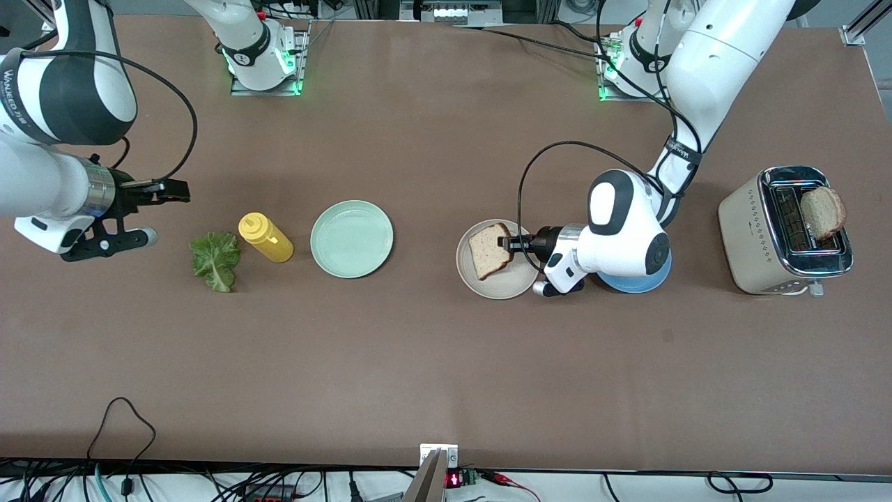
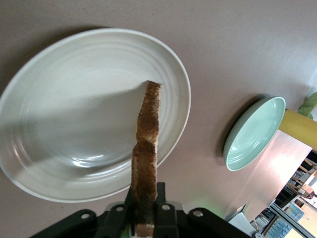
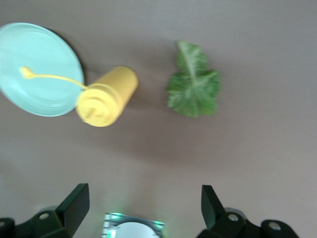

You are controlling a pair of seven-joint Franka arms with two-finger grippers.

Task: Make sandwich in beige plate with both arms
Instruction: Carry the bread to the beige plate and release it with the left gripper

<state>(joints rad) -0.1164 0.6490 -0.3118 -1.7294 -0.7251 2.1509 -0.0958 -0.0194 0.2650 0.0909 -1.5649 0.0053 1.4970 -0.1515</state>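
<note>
The beige plate (image 1: 499, 291) (image 2: 69, 124) sits on the table toward the left arm's end. A brown-crusted bread slice (image 1: 488, 252) (image 2: 146, 148) is over it, and my left gripper (image 1: 507, 244) (image 2: 145, 192) is shut on one edge of the slice. A second bread slice (image 1: 823, 212) stands in the toaster (image 1: 756, 237). The green lettuce leaf (image 1: 216, 259) (image 3: 193, 89) lies on the table toward the right arm's end. My right gripper (image 1: 164, 202) (image 3: 144, 193) hangs open and holding nothing over the table beside the lettuce.
A yellow squeeze bottle (image 1: 265, 238) (image 3: 106, 96) lies between the lettuce and a mint-green plate (image 1: 352, 239) (image 2: 252, 134) (image 3: 34, 69). A blue plate (image 1: 634, 284) shows partly under the left arm's wrist, beside the beige plate.
</note>
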